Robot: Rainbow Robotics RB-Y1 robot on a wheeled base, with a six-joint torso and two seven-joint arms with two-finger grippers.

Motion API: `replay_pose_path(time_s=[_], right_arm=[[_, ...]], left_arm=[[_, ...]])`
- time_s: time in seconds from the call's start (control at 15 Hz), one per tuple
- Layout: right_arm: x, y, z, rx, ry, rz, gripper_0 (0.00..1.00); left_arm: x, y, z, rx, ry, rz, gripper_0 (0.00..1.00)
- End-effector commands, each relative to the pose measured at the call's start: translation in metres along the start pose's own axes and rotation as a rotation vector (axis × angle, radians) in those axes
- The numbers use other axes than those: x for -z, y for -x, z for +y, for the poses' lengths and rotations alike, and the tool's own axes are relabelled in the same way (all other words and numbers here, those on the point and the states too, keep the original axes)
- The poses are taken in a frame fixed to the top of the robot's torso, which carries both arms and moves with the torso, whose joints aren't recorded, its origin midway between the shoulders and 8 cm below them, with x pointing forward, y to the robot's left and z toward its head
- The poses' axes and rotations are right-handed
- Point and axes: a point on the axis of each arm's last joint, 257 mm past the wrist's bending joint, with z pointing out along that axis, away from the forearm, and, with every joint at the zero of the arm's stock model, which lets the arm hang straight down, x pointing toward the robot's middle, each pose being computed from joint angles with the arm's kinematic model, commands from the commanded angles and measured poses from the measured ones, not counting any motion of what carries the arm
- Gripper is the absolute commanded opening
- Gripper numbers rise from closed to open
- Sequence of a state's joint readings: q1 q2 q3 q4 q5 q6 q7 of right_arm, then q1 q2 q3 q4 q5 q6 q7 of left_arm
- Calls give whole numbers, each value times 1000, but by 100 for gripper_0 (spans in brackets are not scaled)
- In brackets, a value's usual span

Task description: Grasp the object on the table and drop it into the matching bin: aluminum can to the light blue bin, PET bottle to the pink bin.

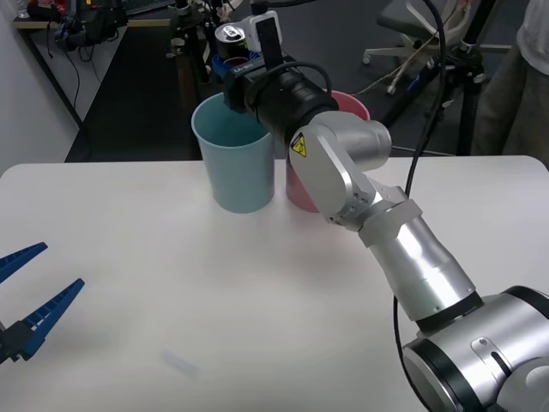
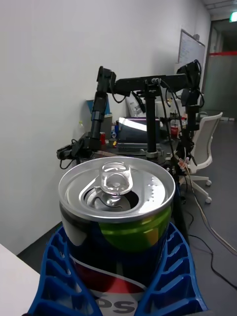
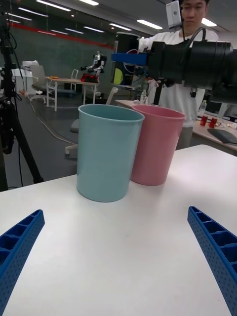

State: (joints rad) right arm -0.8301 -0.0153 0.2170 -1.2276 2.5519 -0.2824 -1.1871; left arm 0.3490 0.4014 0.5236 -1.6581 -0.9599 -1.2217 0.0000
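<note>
The aluminum can is being held by the right end effector, at the light blue bin's twelve o'clock; release is being called for next.

Silver-and-black right arm (yellow warning sticker), black cable, blue ribbed fingers.

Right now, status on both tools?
Right tool shut on can, above light blue bin. Left tool open, idle. Nothing in the way.

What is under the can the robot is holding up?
The aluminum can, clamped in the right gripper, hangs above the light blue bin. The arm covers some of its inside; the rest looks empty.
</note>
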Motion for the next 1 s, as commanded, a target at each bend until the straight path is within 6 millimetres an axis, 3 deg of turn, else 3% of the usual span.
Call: replay_pose_path(time_s=[0.07,0.27,0.33,0.4,1.0], right_arm=[[-1,0,3,5,5,-2,0],[-1,2,7,4,12,-10,3],[-1,2,7,-5,12,-13,78],[-1,3,9,-11,14,-19,100],[-1,7,12,-17,17,-36,100]], left_arm=[[0,0,0,0,0,0,100],[0,0,0,0,0,0,100],[0,0,0,0,0,0,100],[0,0,0,0,0,0,100],[0,0,0,0,0,0,100]])
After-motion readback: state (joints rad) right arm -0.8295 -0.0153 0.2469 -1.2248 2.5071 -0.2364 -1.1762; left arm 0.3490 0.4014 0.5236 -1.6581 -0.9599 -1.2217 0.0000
